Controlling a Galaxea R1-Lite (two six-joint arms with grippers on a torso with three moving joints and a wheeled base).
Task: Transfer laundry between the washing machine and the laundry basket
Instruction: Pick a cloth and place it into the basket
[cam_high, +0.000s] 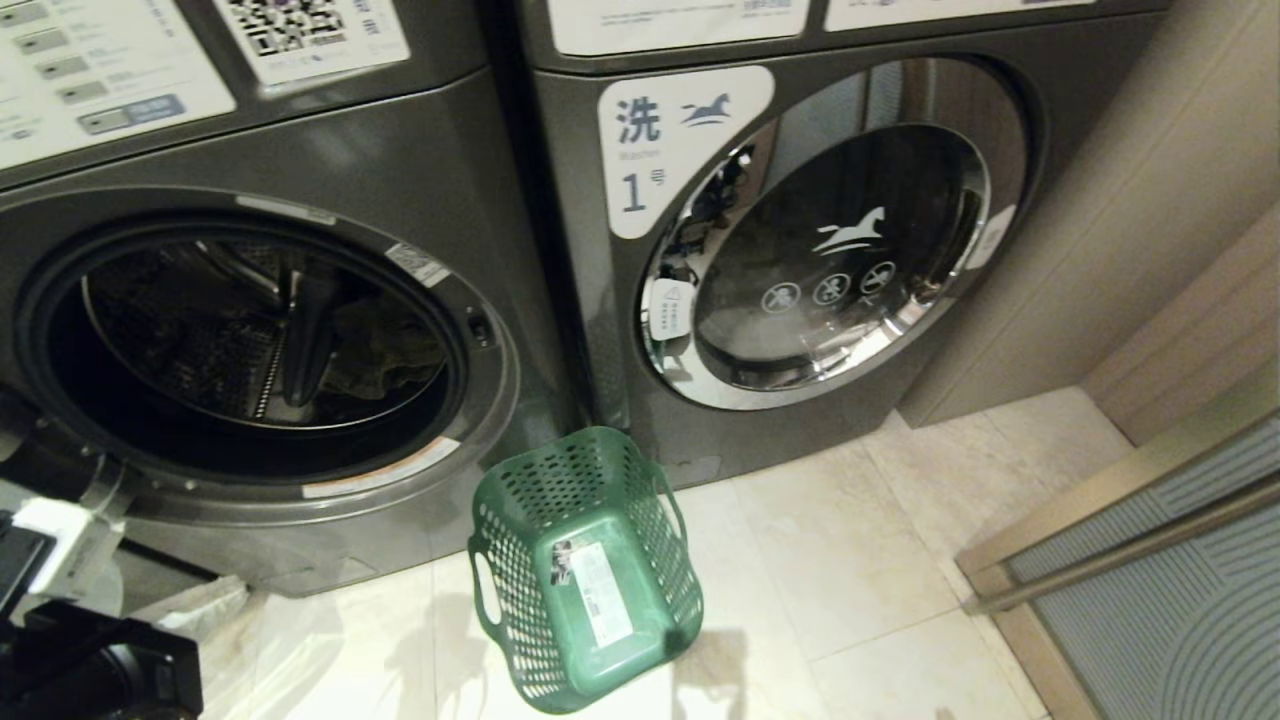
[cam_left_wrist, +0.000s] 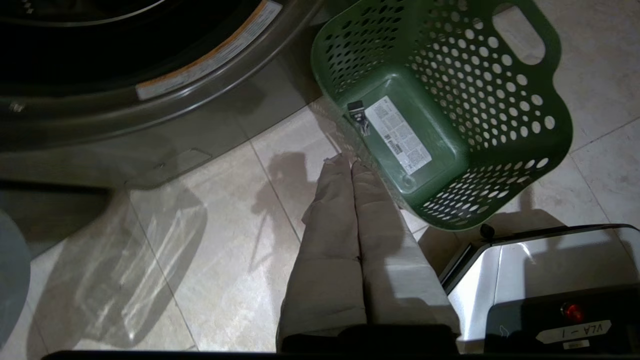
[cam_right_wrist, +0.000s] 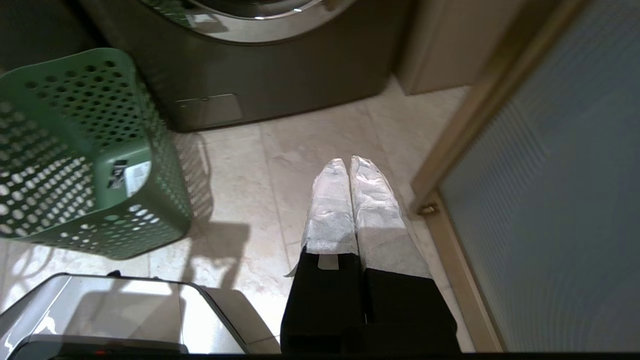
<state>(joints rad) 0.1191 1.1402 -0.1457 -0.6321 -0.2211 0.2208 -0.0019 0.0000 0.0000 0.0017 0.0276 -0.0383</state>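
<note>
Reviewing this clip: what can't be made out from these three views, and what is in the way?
- Laundry: something lumpy shows low in the open drum of the left washing machine in the head view, too dark to identify.
- That machine's number label and door: cut off by the frame edge.
- Laundry basket: bare base in view; corners hidden by its walls.
- Left arm: only its housing and gripper fingers show at the head view's lower left edge.

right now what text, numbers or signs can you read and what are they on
"洗" and "1号", with a horse logo: white label on the closed washer.
White horse and three round crossed-out symbols: its glass door.
"VLA-1", seen upside down: tag on the robot's own body.
QR code: panel above the open washer; panel text is too small.
Basket sticker: print is too small.
</note>
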